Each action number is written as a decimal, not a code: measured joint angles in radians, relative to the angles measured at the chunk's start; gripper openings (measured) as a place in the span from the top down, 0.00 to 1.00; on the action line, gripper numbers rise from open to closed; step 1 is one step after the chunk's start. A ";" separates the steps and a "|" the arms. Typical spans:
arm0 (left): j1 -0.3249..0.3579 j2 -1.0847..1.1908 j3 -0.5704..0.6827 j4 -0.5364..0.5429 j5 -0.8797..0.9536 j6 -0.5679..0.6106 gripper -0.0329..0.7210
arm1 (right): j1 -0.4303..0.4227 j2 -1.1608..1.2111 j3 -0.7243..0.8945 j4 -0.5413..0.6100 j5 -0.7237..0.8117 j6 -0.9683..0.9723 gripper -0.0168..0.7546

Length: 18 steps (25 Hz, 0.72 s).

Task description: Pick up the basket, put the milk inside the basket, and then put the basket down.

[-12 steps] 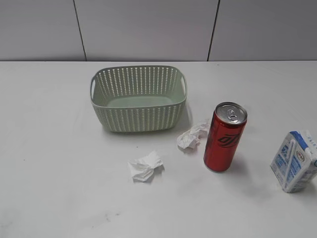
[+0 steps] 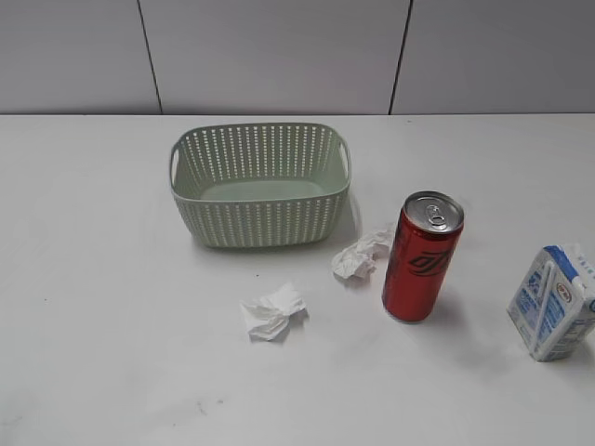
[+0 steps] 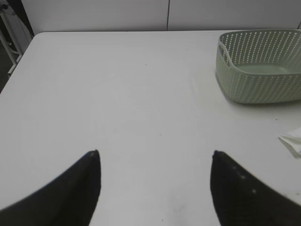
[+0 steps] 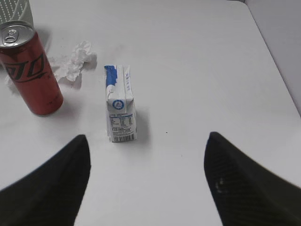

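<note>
The pale green basket [image 2: 260, 184] stands empty on the white table at the back centre; it also shows at the right of the left wrist view [image 3: 261, 66]. The milk carton [image 2: 554, 302] stands at the far right edge of the exterior view; it shows in the right wrist view [image 4: 120, 104] ahead of the jaws. My left gripper [image 3: 155, 153] is open and empty over bare table, well left of the basket. My right gripper [image 4: 146, 136] is open and empty, well back from and above the milk. Neither gripper shows in the exterior view.
A tall red can [image 2: 422, 256] stands between basket and milk, also in the right wrist view [image 4: 29, 68]. Two crumpled tissues lie in front of the basket, one [image 2: 272, 312] nearer and one [image 2: 361, 254] by the can. The table's right edge [image 4: 277, 75] runs well right of the milk.
</note>
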 joint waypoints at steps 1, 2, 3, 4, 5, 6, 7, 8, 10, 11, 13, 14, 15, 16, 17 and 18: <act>0.000 0.000 0.000 0.000 0.000 0.000 0.22 | 0.000 0.000 0.000 0.000 0.000 0.000 0.21; 0.000 0.000 0.000 0.000 0.000 -0.001 0.22 | 0.000 0.000 0.000 0.000 0.000 0.000 0.21; 0.000 0.000 0.000 0.000 -0.001 0.000 0.22 | 0.000 0.000 0.000 0.000 0.000 0.000 0.21; 0.000 0.000 0.000 0.000 -0.001 0.001 0.22 | 0.000 0.000 0.000 0.000 0.000 0.000 0.21; 0.000 0.000 0.000 0.000 -0.001 0.000 0.22 | 0.000 0.000 0.000 0.000 0.000 0.000 0.21; 0.000 0.000 0.000 0.000 -0.002 -0.001 0.22 | 0.000 0.000 0.000 0.000 0.000 0.000 0.21; 0.000 0.000 0.000 0.000 -0.004 -0.001 0.22 | 0.000 0.000 0.000 0.000 0.000 0.000 0.21; 0.000 0.000 0.000 0.000 -0.007 -0.001 0.22 | 0.000 0.000 0.000 0.000 0.000 0.000 0.21; 0.000 0.000 -0.005 0.000 -0.023 0.001 0.22 | 0.000 0.000 0.000 0.000 0.000 0.000 0.21; 0.000 0.000 -0.013 0.000 -0.041 0.001 0.22 | 0.000 0.000 0.000 0.000 0.000 0.000 0.21; 0.000 0.000 -0.027 0.000 -0.106 -0.001 0.22 | 0.000 0.000 0.000 0.000 0.000 0.000 0.21; 0.000 0.000 -0.035 0.000 -0.136 -0.001 0.22 | 0.000 0.000 0.000 0.000 0.000 0.000 0.21; 0.000 0.000 -0.043 0.000 -0.173 0.000 0.22 | 0.000 0.000 0.000 0.000 0.000 0.000 0.21; 0.000 0.008 -0.051 -0.001 -0.204 0.000 0.22 | 0.000 0.000 0.000 0.000 0.000 0.000 0.21; 0.000 0.025 -0.062 -0.005 -0.225 -0.001 0.22 | 0.000 0.000 0.000 0.000 0.000 0.000 0.21; 0.000 0.045 -0.073 -0.012 -0.245 -0.001 0.22 | 0.000 0.000 0.000 0.000 0.000 0.000 0.21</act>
